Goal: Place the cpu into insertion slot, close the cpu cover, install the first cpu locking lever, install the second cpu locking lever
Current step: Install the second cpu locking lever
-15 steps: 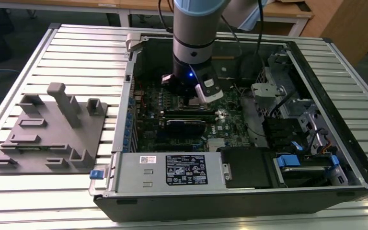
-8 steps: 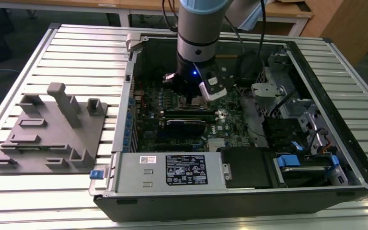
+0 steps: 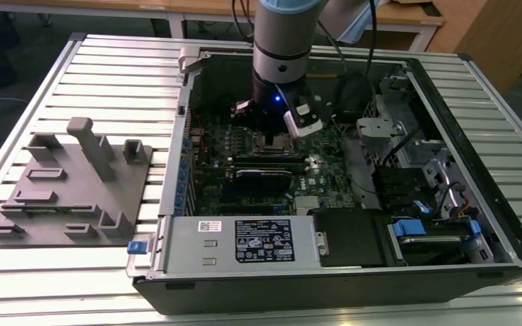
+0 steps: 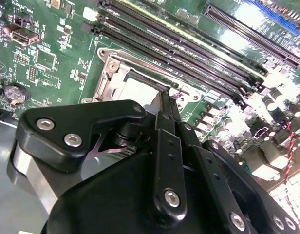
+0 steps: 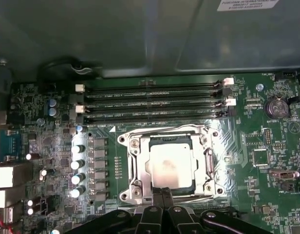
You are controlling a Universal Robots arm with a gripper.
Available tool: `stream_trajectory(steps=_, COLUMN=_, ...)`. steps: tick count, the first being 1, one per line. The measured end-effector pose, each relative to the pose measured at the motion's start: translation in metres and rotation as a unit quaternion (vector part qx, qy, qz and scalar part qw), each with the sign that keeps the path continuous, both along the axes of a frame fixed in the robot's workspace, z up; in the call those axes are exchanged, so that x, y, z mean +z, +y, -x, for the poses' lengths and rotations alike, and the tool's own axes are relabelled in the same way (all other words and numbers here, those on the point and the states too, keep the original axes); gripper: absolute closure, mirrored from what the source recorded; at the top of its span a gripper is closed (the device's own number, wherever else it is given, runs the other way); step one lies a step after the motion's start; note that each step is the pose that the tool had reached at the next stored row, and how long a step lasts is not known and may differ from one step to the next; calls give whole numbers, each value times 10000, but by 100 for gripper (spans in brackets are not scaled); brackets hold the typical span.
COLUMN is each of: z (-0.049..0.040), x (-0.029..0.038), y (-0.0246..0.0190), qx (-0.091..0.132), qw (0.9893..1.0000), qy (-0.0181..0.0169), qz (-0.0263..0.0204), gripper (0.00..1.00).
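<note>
Evidently the chip (image 5: 170, 165) already sat in the socket (image 5: 140, 168) with the cover frame (image 5: 133, 161) down over it, while the end effector (image 5: 162, 195), fingers pressed together and holding nothing, hovered at the socket's edge, suggesting the lever step, requiring a careful hooking push.

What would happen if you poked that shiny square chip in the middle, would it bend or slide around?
The cpu looks like a flat metal-topped square, so it is probably stiff, not bendy. It sits inside the silver frame of the insertion slot, so it likely would not slide. Being small and thin, it is probably light and easily damaged if handled roughly.
</note>
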State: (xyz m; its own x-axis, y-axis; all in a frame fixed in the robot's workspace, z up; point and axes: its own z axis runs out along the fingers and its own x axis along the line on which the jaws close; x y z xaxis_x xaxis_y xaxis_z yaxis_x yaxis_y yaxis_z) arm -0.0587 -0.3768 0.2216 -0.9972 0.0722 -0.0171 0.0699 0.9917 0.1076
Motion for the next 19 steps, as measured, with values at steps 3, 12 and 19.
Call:
stream_trajectory(steps=3, z=-2, x=-3, y=21, qx=0, qw=10000, qy=0, qz=9, gripper=90)
stream_trajectory(steps=12, z=-84, x=-23, y=71, qx=0, qw=10000, qy=0, qz=9, gripper=90)
stream_trajectory(steps=19, z=-132, x=-29, y=96, qx=7, qw=10000, qy=0, qz=9, gripper=90)
